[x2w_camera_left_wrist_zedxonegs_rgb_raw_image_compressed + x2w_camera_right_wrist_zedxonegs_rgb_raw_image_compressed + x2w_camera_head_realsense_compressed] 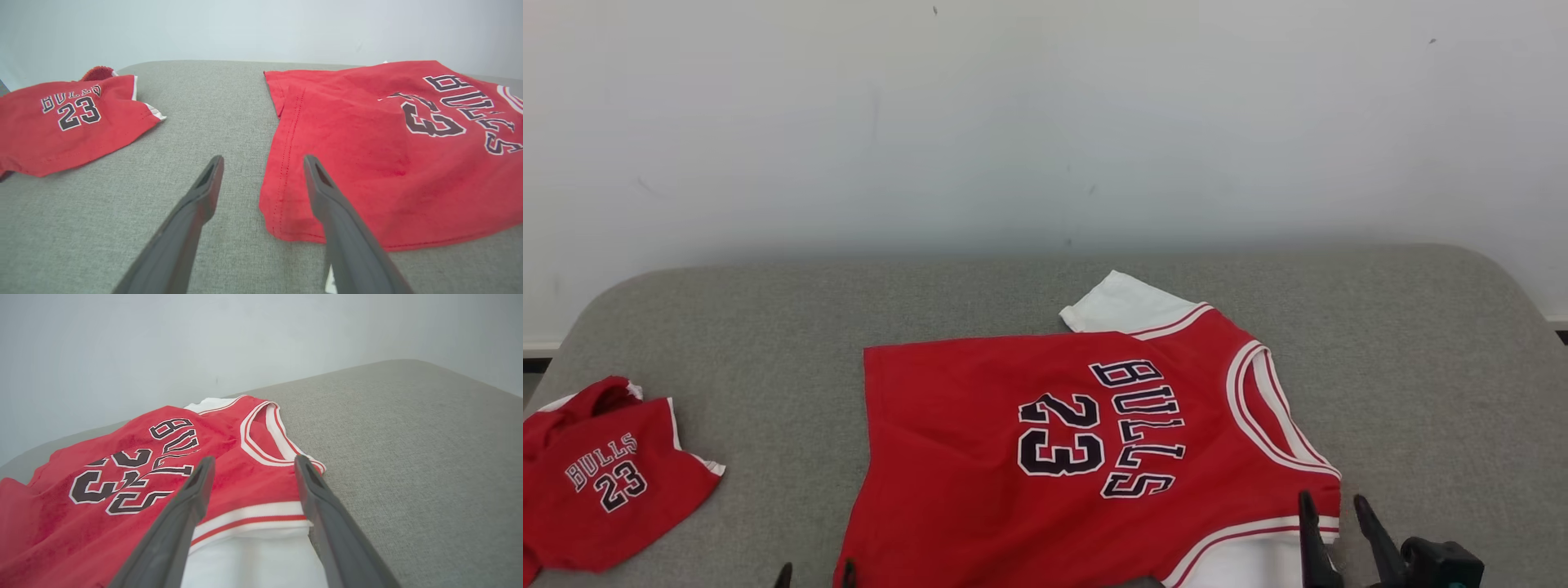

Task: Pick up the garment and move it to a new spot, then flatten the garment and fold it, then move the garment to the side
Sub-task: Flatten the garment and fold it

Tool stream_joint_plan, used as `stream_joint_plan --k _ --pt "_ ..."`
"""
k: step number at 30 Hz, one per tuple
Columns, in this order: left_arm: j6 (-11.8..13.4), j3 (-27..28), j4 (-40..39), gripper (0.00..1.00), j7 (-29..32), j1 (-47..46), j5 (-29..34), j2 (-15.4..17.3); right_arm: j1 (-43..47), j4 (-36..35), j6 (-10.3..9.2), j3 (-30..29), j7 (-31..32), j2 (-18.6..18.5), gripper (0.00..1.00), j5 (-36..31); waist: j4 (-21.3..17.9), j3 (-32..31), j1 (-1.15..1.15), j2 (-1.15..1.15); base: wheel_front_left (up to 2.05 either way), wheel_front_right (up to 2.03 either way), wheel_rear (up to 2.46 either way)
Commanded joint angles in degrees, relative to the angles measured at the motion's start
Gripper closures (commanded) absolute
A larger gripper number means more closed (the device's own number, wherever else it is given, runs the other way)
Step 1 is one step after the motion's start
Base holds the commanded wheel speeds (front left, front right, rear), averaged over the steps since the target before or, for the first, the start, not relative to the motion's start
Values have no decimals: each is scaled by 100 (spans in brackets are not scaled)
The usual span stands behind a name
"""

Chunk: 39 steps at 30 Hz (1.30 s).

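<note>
The garment (980, 457) is a red jersey with white sleeves and black "BULLS 23" lettering. It lies spread flat on the grey padded table (1421, 351), collar to the right. My left gripper (817, 573) is open at the bottom edge, its fingertips beside the garment's lower left hem corner (282, 228). In the left wrist view my left gripper (263, 161) holds nothing; one finger is over the hem. My right gripper (1333, 500) stands open over the near white sleeve (253, 555) by the collar (265, 437). Between the fingers of my right gripper (251, 461) there is nothing gripped.
A second, smaller red "BULLS 23" garment (605, 490) lies folded at the table's left edge, also seen as a red garment (69, 122) in the left wrist view. Bare grey table stretches to the right of the collar (408, 457). A white wall (1045, 122) stands behind.
</note>
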Motion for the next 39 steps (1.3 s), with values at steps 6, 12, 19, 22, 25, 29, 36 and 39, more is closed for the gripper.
stream_joint_plan --k 6,12,19,22,25,29,36,39 --pt "-13 255 -535 0 -17 187 232 72 199 -648 -13 -22 -3 8 0 -399 -189 -50 0 0 0 0 0" --pt "-118 390 -623 0 -18 266 316 32 260 -851 -13 144 -3 9 0 -633 -290 -71 0 0 0 0 0" --pt "-159 490 -662 0 -18 331 400 -35 373 -862 -13 226 -3 7 0 -644 -336 -42 0 0 0 0 0" --pt "-165 516 -607 0 -18 363 420 -61 407 -824 -14 255 -3 7 0 -624 -349 -36 0 0 0 0 0" --pt "-210 540 -586 0 -18 358 400 -78 433 -794 -14 254 -3 7 0 -590 -362 -33 0 0 0 0 0" --pt "-233 579 -522 0 -18 360 387 -100 449 -738 -14 215 -3 7 0 -593 -369 -2 0 0 0 0 0" --pt "-271 602 -415 0 -18 311 408 -118 471 -460 -14 105 -2 7 0 -633 -378 145 0 0 0 0 0" --pt "-310 549 -424 0 -18 282 384 -130 521 -323 -14 -20 -3 9 0 -682 -356 200 0 0 0 0 0"
